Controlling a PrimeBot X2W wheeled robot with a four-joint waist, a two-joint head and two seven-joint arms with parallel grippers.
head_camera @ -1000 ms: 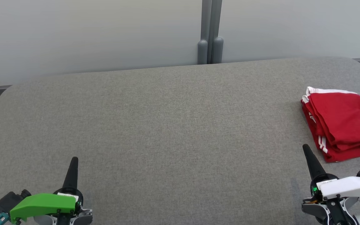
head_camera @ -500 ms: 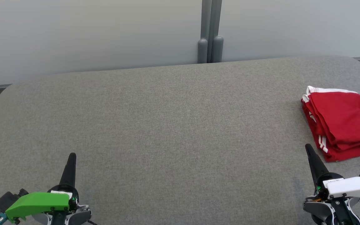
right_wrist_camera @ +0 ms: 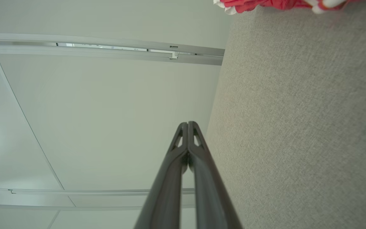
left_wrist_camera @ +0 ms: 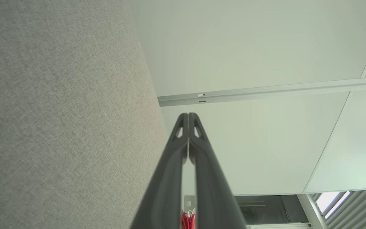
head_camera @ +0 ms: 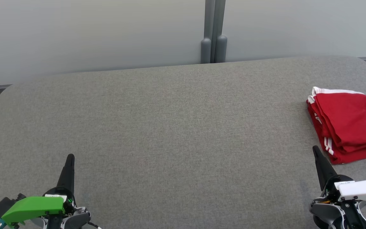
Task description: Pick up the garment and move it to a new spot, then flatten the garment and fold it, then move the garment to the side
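The garment (head_camera: pixel 351 122), red with white stripes, lies folded at the right edge of the grey table (head_camera: pixel 170 127). A strip of the garment (right_wrist_camera: pixel 265 4) shows at the top of the right wrist view, and a sliver of the garment (left_wrist_camera: pixel 187 220) shows low in the left wrist view. My right gripper (head_camera: pixel 315 150) stands shut and empty at the lower right, a little in front of the garment's near corner. My left gripper (head_camera: pixel 70 157) is shut and empty at the lower left, far from the garment. Both pairs of fingers, left (left_wrist_camera: pixel 188 115) and right (right_wrist_camera: pixel 187 123), are pressed together.
A pale wall with a grey post (head_camera: pixel 214 31) rises behind the table's far edge. The table's corners are rounded, and the garment reaches past the head view's right border.
Both grippers have barely moved, the left one drifting slightly left and the right one slightly right. The garment has not moved.
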